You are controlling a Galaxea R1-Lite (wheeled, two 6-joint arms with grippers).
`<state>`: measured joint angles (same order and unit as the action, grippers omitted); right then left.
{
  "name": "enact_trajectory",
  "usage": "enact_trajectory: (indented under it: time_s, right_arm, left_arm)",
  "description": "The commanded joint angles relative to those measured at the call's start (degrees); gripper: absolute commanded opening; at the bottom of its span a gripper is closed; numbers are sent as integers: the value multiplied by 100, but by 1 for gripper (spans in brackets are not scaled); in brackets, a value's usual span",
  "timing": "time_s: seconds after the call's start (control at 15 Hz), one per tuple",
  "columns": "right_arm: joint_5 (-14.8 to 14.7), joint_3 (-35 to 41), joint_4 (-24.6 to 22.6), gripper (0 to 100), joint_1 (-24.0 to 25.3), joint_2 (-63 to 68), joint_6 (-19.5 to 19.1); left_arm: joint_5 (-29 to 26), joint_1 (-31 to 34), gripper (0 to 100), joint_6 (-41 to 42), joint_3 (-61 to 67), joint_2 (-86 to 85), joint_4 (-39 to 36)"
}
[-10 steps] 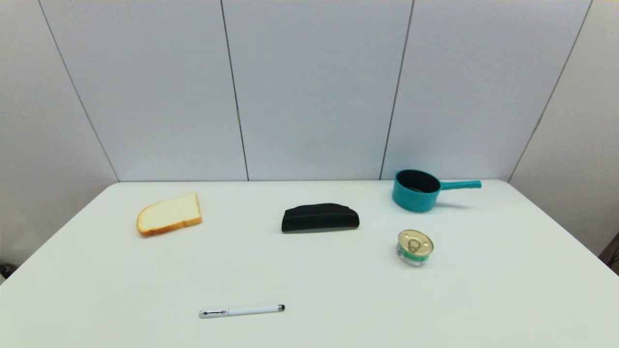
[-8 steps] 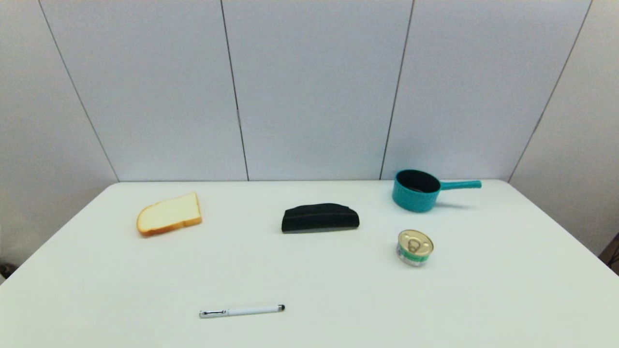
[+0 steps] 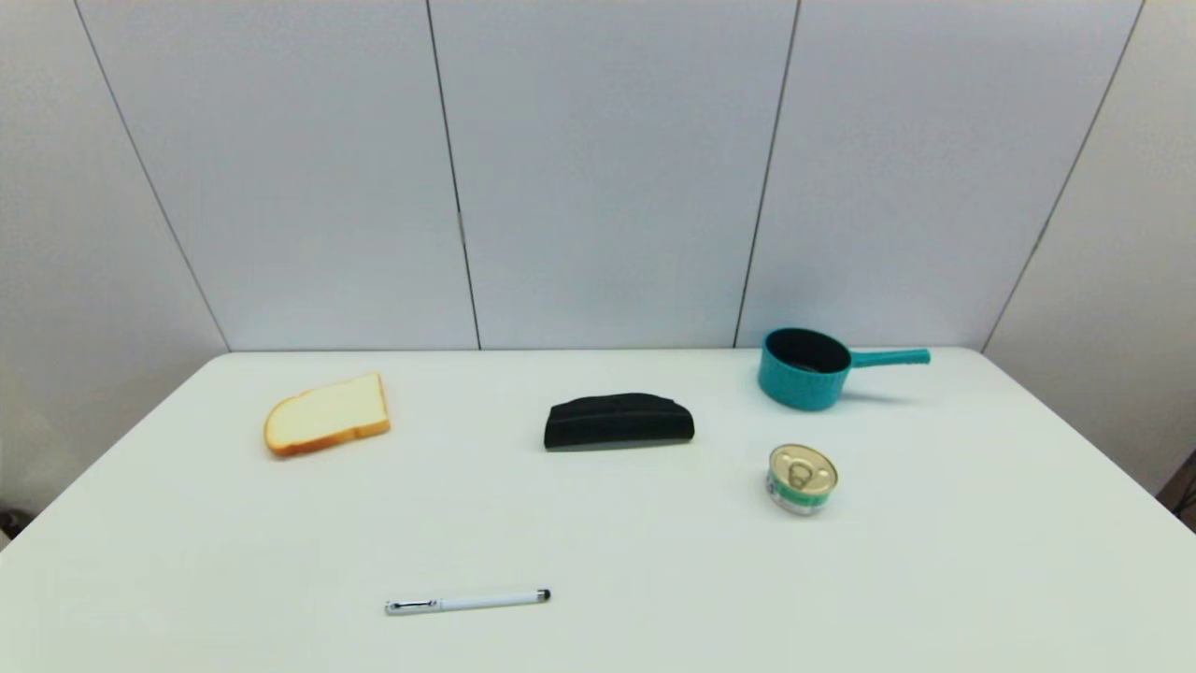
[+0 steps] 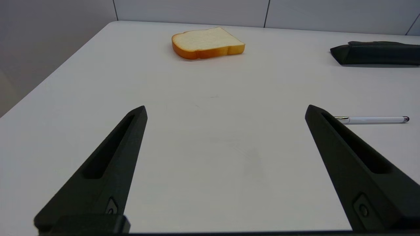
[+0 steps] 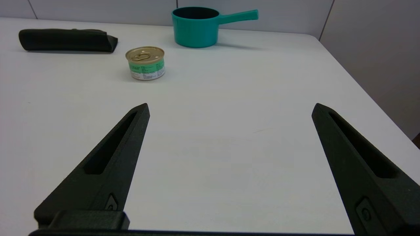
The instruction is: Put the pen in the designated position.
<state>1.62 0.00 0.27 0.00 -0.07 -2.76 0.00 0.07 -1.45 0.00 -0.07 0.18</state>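
Counter (image 3: 981, 561): white, broad, carrying every item below, backed by pale wall panels. Left end effector (image 4: 225, 111): two long black fingers (image 4: 111, 157) spread wide, holding nothing and touching nothing, poised low over bare counter at the near left side; its arm lies outside the head view. Right end effector (image 5: 230, 109): black fingers (image 5: 115, 154) likewise spread wide, empty, poised low over bare counter at the near right side; its arm also outside the head view. Saucepan (image 3: 805, 369): teal, upright, dark inside, at the far right of the counter, handle pointing right. Black oblong case (image 3: 619, 422): lying flat, centre of the counter toward the far edge, well apart from the saucepan. Bread slice (image 3: 327, 414): white crumb, golden crust, lying flat at the far left. Tin can (image 3: 802, 479): upright, gold pull-tab lid, green and white label, nearer than the saucepan and to the right of the case. Pen (image 3: 467, 601): slim, white, lying flat near the front edge, a little left of centre, black tip to the right, silver-and-black clip end to the left; in the left wrist view it lies just beyond one fingertip of the left end effector, untouched by it.
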Motion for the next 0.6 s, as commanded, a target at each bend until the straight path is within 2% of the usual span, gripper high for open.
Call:
enact_trajectory:
  time_s: [0.07,0.6]
  right_arm:
    - [5,0,0,100,0,7,-6]
    - [5,0,0,100,0,7,-6]
  left_arm:
    - [0,1,100,-4,0,-1,-1]
    - [105,10,100,-180,-167,236,43]
